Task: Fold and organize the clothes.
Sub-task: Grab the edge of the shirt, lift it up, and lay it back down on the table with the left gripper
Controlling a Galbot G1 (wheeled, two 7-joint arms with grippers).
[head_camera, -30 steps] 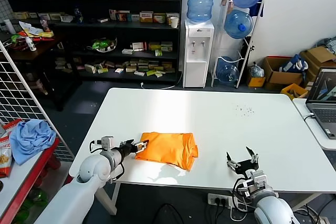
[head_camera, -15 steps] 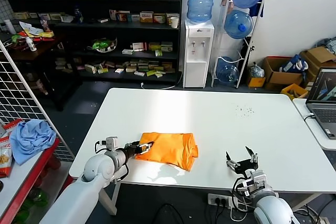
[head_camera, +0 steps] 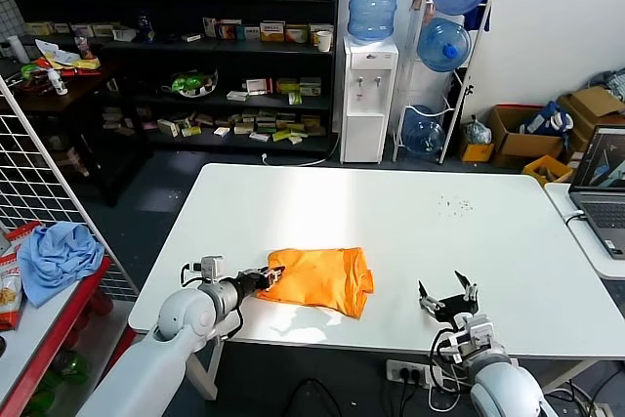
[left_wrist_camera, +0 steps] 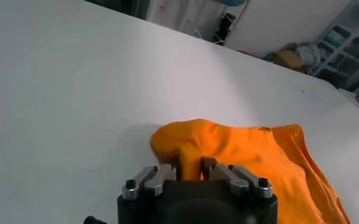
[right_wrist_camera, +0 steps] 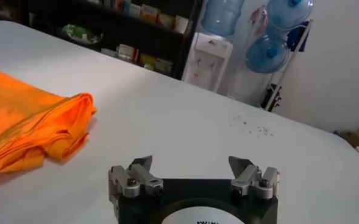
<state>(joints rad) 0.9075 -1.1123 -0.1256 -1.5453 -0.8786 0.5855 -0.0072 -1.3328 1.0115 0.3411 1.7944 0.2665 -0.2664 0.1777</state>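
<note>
One garment, your orange T-shirt (head_camera: 319, 280), sits folded into a compact bundle at lower centre of the head view on the table (head_camera: 410, 231). Left gripper (head_camera: 269, 277) pinches its edge; right gripper (head_camera: 447, 295) waits open, lower right. Only tidying looks left.

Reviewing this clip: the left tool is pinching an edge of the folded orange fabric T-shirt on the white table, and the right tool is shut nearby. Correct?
Not quite. The right tool is open, as the right wrist view shows. The left tool does pinch the folded orange fabric T-shirt on the white table.
</note>
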